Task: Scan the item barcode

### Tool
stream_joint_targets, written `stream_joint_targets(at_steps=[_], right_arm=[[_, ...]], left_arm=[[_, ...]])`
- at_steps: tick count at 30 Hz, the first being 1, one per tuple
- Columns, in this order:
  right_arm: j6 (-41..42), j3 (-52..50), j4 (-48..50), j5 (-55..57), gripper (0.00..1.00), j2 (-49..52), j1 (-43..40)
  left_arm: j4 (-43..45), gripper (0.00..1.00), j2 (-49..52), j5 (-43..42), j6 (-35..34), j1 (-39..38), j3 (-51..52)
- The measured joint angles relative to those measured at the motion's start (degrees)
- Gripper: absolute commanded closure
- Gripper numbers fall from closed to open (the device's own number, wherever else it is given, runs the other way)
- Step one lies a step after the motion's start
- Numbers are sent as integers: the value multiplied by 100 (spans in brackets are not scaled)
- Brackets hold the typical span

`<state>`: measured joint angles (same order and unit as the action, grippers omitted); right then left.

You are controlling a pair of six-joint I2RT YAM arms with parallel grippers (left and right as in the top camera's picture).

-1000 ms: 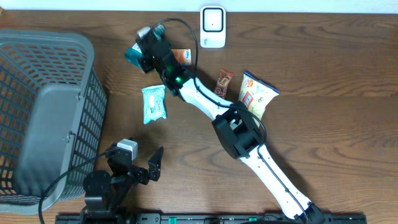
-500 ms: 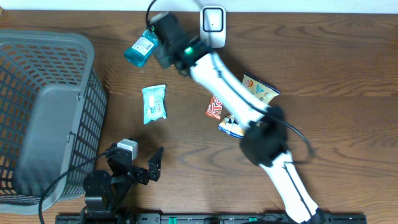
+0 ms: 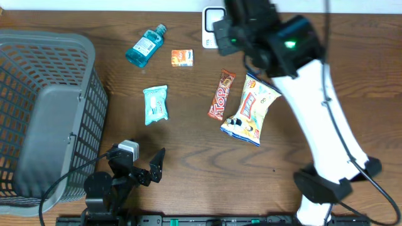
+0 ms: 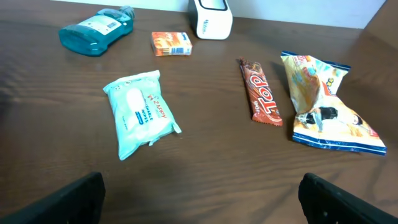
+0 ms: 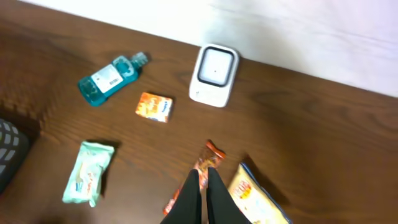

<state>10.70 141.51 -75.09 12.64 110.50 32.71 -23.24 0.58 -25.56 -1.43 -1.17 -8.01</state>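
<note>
Right end effector (image 5: 201, 177): fingers together, nothing held, raised above the counter. Candy bar (image 5: 209, 157), likely item: flat on the counter well below my fingertips, on the near side of the scanner (image 5: 214, 71), long axis pointing roughly toward it. Right arm nearer.

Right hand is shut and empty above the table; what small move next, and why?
Probably keep the right hand shut and move it up and away to the right: the hand is shut on nothing, and it is already moving that way.
</note>
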Motion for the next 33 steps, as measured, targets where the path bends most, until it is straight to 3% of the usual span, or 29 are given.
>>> stream_joint_targets(at_steps=[10,15,23,31,33], right_arm=[[46,-2,-765,4,99,-748,-330],[50,-2,-841,2,99,-857,-472],[273,-4,-874,-2,99,-857,-474],[507,-4,-1158,-22,99,-857,-535],[549,-4,-1250,-24,99,-857,-634]], left_arm=[[636,1,72,-415,-142,0,-55],[640,0,807,-455,-374,0,-852],[629,1,3370,-603,-634,0,-3355],[-1486,0,6365,-955,-887,0,-6175],[-1499,0,6999,-984,-887,4,-6575]])
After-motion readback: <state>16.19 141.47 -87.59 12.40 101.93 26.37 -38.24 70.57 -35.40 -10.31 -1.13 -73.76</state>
